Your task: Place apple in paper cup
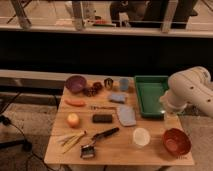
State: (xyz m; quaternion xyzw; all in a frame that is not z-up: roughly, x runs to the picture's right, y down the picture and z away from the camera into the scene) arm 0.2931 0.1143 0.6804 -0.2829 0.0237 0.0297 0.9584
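Observation:
The apple (73, 119) is a small yellow-orange ball on the left side of the wooden table (120, 152). The paper cup (141, 136) is pale and round and stands upright near the front right, far from the apple. My white arm (190, 90) reaches in from the right. My gripper (170, 118) hangs below it at the table's right side, between the green tray and the red-brown bowl. It is right of the paper cup and well away from the apple.
A green tray (152, 92) lies at the back right and a red-brown bowl (176, 141) at the front right. A purple bowl (76, 83), carrot (75, 103), small blue cup (124, 84), black block (102, 118), grey-blue pad (126, 115) and brush (97, 140) are spread across the table.

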